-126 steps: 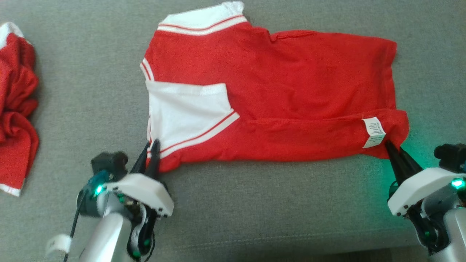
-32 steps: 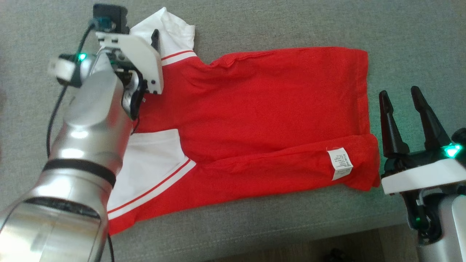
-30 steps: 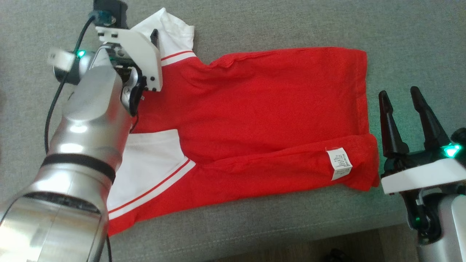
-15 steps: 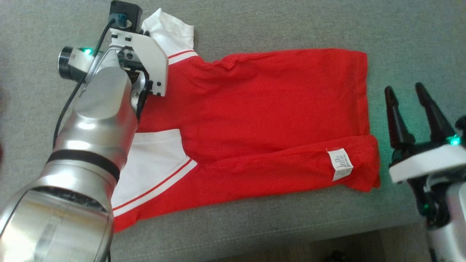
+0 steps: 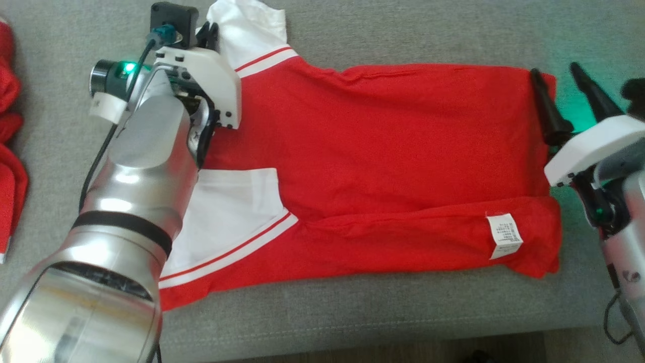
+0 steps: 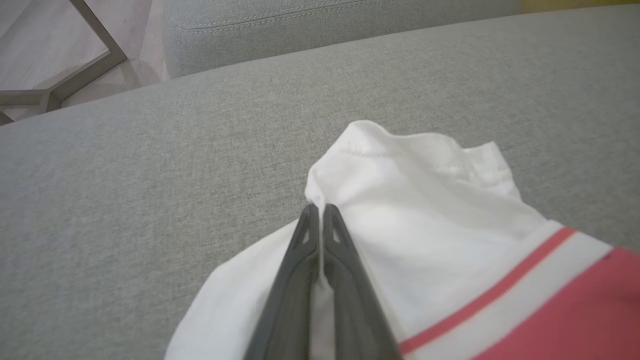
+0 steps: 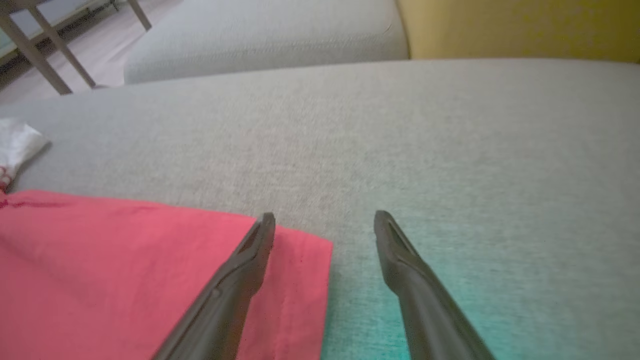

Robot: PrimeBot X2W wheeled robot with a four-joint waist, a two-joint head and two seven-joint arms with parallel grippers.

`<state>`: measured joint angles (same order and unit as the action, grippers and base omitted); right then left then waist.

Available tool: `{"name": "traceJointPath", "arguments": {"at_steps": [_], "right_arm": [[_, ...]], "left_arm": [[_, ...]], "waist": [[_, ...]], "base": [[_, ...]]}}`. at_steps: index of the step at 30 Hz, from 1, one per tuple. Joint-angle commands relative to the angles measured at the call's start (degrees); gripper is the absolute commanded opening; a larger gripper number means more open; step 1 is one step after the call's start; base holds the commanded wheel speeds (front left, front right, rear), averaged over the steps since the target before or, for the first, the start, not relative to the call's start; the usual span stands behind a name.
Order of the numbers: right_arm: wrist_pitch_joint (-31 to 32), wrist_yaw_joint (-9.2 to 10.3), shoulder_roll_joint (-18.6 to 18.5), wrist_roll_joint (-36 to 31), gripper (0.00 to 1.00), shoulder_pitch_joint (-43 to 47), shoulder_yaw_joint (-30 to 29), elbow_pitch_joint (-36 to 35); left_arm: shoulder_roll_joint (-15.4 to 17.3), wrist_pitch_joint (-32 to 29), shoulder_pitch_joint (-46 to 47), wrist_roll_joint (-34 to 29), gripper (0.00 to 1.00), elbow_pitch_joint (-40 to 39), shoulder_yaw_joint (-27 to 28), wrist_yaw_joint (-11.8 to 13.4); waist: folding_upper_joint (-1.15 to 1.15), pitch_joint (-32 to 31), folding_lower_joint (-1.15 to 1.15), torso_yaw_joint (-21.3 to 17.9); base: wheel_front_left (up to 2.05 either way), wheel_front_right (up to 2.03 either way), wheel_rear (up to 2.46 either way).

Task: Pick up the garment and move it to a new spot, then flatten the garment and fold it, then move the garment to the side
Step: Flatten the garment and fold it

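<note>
The garment (image 5: 383,166) is a red shirt with white, red-striped sleeves, spread flat on the grey sofa seat with its near long edge folded over. My left gripper (image 5: 209,31) is at the far left corner, shut on the white sleeve (image 6: 425,200); a thin fold of white cloth sits pinched between the fingers (image 6: 345,260). My right gripper (image 5: 554,73) is open at the far right corner of the garment (image 7: 125,260), one finger (image 7: 240,270) over the red hem and the other over bare cushion.
A second red garment (image 5: 7,141) lies bunched at the left edge of the seat. A white care label (image 5: 504,236) shows on the folded near edge. The sofa's front edge (image 5: 352,322) runs close below the shirt. Table legs (image 6: 60,85) stand beyond the sofa.
My left gripper has closed on the white sleeve at the far left corner. My right gripper, now open, has moved from the near right corner up to the far right corner.
</note>
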<state>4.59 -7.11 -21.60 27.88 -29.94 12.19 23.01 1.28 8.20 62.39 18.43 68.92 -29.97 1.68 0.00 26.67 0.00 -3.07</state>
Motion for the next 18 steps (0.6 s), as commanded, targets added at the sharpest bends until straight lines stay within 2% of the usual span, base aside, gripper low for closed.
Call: {"name": "traceJointPath", "arguments": {"at_steps": [1, 9, 10, 11, 12, 15, 18], "right_arm": [[0.5, -0.37, -1.7, 0.9, 1.00, -0.6, 2.1, -0.1], [5.7, -0.37, -4.5, 4.8, 1.00, -4.7, 9.8, 6.1], [6.4, -0.37, -5.0, 5.2, 0.92, -5.0, 10.8, 6.4], [7.3, -0.37, -5.5, 5.7, 0.42, -5.3, 11.9, 6.6], [7.9, -0.37, -6.1, 6.1, 0.00, -5.5, 12.8, 6.7], [8.3, -0.37, -7.5, 7.3, 0.00, -5.9, 14.0, 6.1], [5.6, -0.37, -8.4, 8.1, 0.00, -6.2, 12.7, 4.8]], "left_arm": [[1.6, 0.7, 0.4, 0.7, 0.00, -1.9, 0.1, 0.2], [1.6, 1.4, -0.2, 3.8, 0.00, -3.9, -2.8, 0.8], [1.6, 1.5, -0.1, 4.2, 0.00, -4.0, -3.1, 0.9], [1.6, 1.9, -0.1, 4.7, 0.00, -4.2, -3.3, 1.0], [1.6, 2.1, -0.1, 5.1, 0.00, -4.3, -3.5, 1.1], [1.6, 3.5, -0.2, 6.4, 0.00, -4.7, -3.5, 1.6], [1.6, 5.2, -0.3, 7.4, 0.00, -5.4, -2.9, 2.1]], "waist": [[0.00, 0.2, 0.00, 0.4], [0.00, 0.3, 0.00, 1.1], [0.00, 0.3, 0.00, 1.1], [0.00, 0.2, 0.00, 1.2], [0.00, 0.2, 0.00, 1.3], [0.00, -0.2, 0.00, 1.6], [0.00, -0.6, 0.00, 1.9]], "base": [[0.00, 0.00, 0.00], [0.00, 0.00, 0.00], [0.00, 0.00, 0.00], [0.00, 0.00, 0.00], [0.00, 0.00, 0.00], [0.00, 0.00, 0.00], [0.00, 0.00, 0.00]]}}
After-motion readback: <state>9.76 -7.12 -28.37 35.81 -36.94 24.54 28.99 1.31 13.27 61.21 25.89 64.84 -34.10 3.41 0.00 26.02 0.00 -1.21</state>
